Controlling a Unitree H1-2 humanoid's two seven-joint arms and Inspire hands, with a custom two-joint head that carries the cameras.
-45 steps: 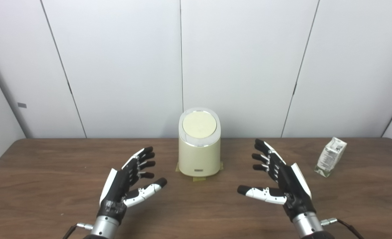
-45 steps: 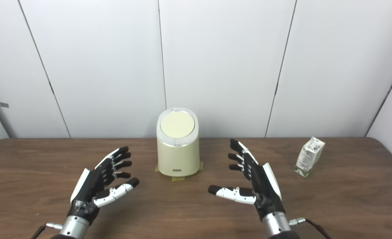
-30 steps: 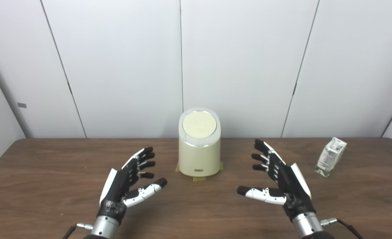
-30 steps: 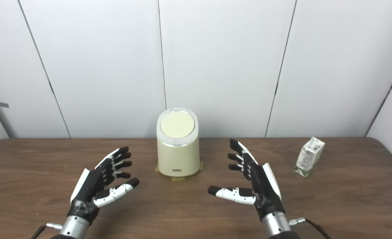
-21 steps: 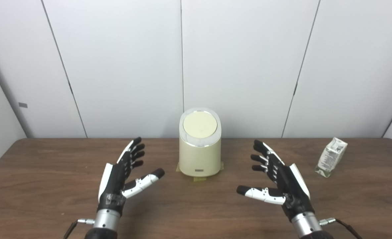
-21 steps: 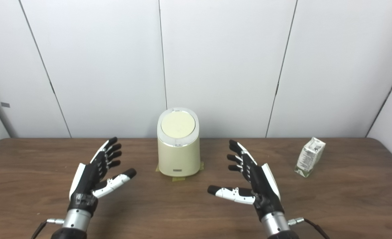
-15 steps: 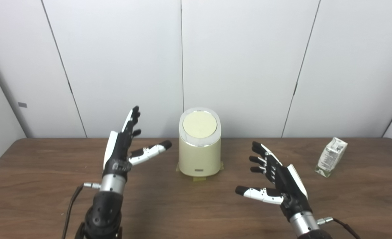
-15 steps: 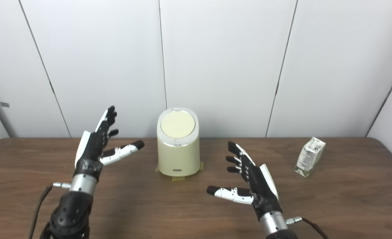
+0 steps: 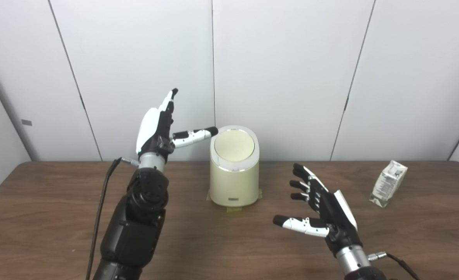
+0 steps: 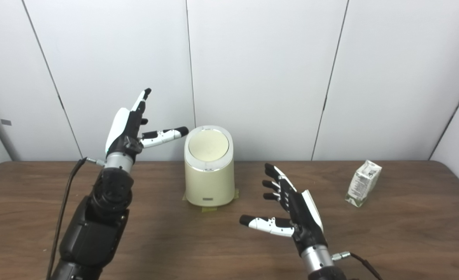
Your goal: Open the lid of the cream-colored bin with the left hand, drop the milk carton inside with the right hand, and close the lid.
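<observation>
Cream-colored bin (image 9: pixel 234 182) upright at tabletop (image 9: pixel 50 217) centre, lid (image 9: pixel 234 145) shut. Milk carton (image 9: pixel 387 184) well apart, far right. Left robot hand (image 9: pixel 157 128) raised just beside lid, spread wide, holding nothing. Right robot hand (image 9: pixel 322 214) low, spread wide, empty. Best approach, judging from this: come over the lid's edge gently, press or hook without shoving the bin.

The words on the milk carton (image 9: pixel 387 184) near the table's (image 9: pixel 39 217) right edge are too small to read. So is the little label low on the cream-colored bin (image 9: pixel 234 182). Both arms and the table's front are cut off.
</observation>
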